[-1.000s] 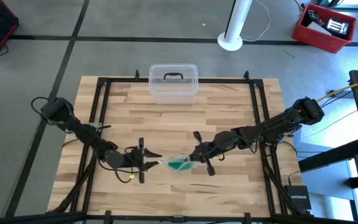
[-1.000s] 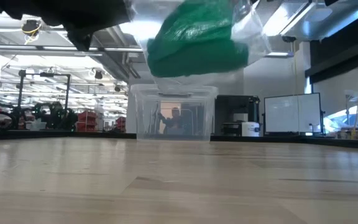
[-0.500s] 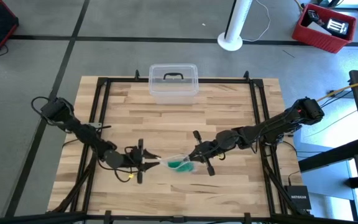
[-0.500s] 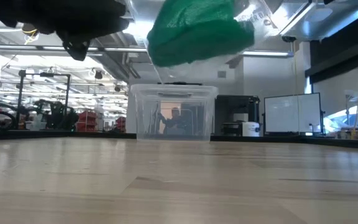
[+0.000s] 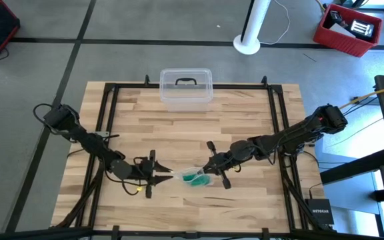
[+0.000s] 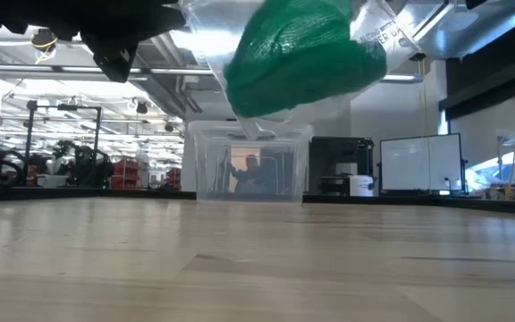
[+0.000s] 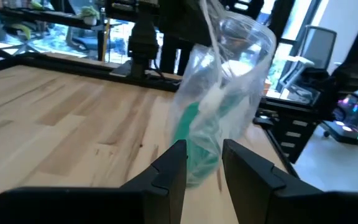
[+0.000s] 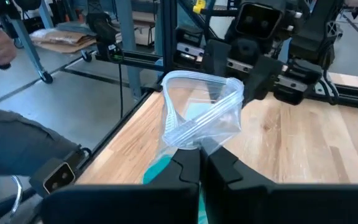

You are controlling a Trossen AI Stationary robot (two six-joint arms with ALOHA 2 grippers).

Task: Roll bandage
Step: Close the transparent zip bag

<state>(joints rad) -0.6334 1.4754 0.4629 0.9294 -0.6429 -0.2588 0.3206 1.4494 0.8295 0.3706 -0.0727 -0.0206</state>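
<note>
The teal-green bandage (image 5: 193,178) is a bunched lump inside a clear plastic zip bag (image 5: 187,173), which hangs in the air between both grippers, clear of the table (image 6: 257,268). In the low view the bandage (image 6: 302,58) fills the bag's (image 6: 374,31) lower part. My left gripper (image 5: 169,176) is at the bag's left end. My right gripper (image 5: 205,172) is at its right end. The bag's mouth (image 8: 201,81) gapes open in the right wrist view. My left gripper has the bag's edge (image 7: 204,155) just beyond its two fingers, which come level from the table's left and stand a little apart. The bag (image 7: 235,68) reaches away from the fingers, lifted clear of the table. My right gripper pinches the bag's plastic (image 8: 199,144) between its shut fingers, coming level from the table's right. The open mouth and zip strip (image 8: 210,115) stand beyond the fingertips, and the bandage (image 8: 157,171) hangs beside them.
A clear lidded box (image 5: 186,88) stands at the table's far edge, also seen in the low view (image 6: 249,161). A black frame (image 5: 105,120) runs along the table's sides. A person's sleeve (image 8: 11,143) shows beyond the table's edge.
The bag with the bandage has stayed lifted between both grippers. In the low view it has shifted a little sideways and tilted. Only my right gripper has kept its hold.
</note>
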